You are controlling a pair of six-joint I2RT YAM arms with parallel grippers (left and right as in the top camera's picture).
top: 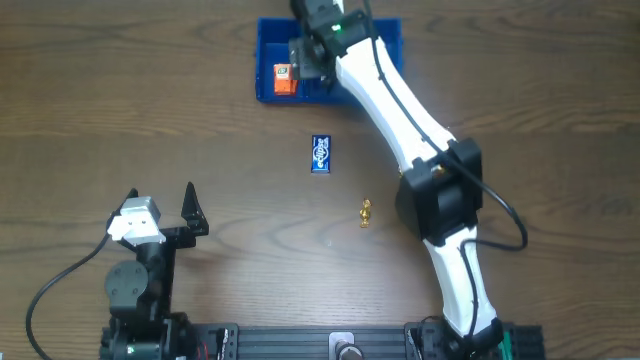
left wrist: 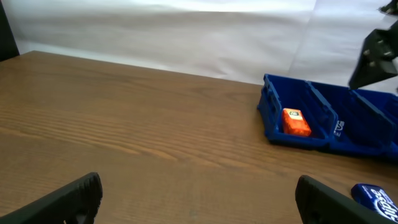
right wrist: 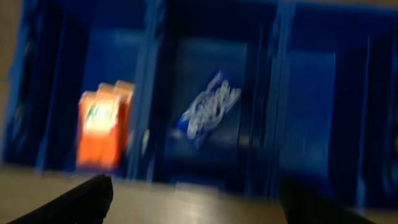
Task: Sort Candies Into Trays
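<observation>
A blue tray (top: 268,60) with three compartments stands at the table's far side. Its left compartment holds an orange candy (top: 285,80) (left wrist: 295,121) (right wrist: 102,130). In the middle compartment lies a blue-wrapped candy (right wrist: 208,112). My right gripper (top: 304,58) (right wrist: 193,205) hangs open above the tray's near edge with nothing between its fingers. A second blue candy (top: 321,154) (left wrist: 373,198) lies on the table in front of the tray. Nearer to me lies a small gold candy (top: 366,212). My left gripper (top: 160,205) (left wrist: 199,208) is open and empty, low near its base.
The tray's right compartment (right wrist: 311,99) looks bare. Bare wooden table (top: 150,110) spreads to the left of the tray and the candies. A white backdrop (left wrist: 155,37) rises behind the table's far edge.
</observation>
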